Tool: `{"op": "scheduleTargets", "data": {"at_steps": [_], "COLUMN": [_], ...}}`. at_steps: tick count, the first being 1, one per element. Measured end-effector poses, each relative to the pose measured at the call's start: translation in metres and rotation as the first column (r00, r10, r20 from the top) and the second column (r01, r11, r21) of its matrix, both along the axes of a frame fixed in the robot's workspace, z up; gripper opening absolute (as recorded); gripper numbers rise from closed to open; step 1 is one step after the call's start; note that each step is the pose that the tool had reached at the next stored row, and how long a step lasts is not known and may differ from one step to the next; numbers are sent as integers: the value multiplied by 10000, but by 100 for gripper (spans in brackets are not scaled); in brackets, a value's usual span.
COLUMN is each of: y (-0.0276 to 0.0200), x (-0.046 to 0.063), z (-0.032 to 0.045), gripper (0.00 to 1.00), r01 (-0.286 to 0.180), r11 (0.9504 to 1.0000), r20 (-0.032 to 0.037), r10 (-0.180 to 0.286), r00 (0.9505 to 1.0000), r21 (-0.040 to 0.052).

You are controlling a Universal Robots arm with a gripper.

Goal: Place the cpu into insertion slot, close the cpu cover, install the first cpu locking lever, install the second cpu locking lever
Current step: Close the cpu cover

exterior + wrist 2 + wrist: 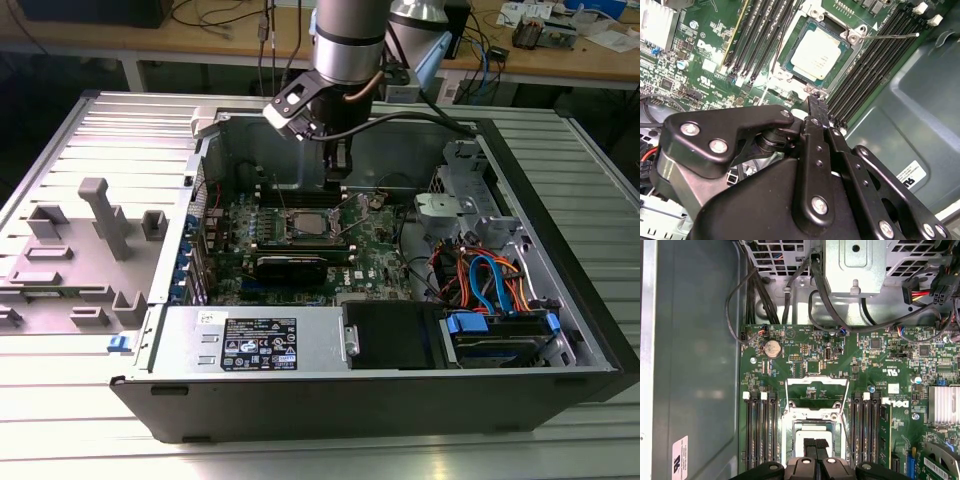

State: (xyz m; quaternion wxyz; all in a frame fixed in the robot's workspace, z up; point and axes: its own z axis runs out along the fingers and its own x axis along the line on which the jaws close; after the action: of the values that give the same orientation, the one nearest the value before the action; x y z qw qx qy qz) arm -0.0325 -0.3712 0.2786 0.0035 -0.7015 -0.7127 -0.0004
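Plainly, the cpu already lies in the insertion slot, flat, with its dull metal top facing up. Being square, it has no real long axis; its edges run parallel to the slot's silvery rim and to the memory slots on either side. The cpu cover is not yet down. In the first wrist view it stands swung up from the rim edge nearest the coin cell battery, with the motherboard showing through its cut-out. The hand hangs close over the chip inside the open computer case, its fingertips drawn narrow together with nothing seen between them. Whether they touch the metal top I cannot tell. The main risk, as I judge it, is a push that lands on the chip instead of the cover. A sideways nudge could shift the cpu off its seat and harm the contacts beneath when the cover clamps down. A second risk is the thin wire locking lever, which juts out free across the memory slots. If the cover swings down while a lever lies in its path, the frame could trap or bend it, or sit crooked. A narrow fingertip could also slip off the thin frame plate and strike the board.
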Motion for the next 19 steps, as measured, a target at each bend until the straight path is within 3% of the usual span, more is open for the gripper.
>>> {"op": "scheduleTargets", "data": {"at_steps": [19], "y": [0], "x": [55], "z": [0], "gripper": [11], "r01": [0], "r11": [10000], "r20": [0], "r10": [0], "r00": [10000], "r21": [0]}}
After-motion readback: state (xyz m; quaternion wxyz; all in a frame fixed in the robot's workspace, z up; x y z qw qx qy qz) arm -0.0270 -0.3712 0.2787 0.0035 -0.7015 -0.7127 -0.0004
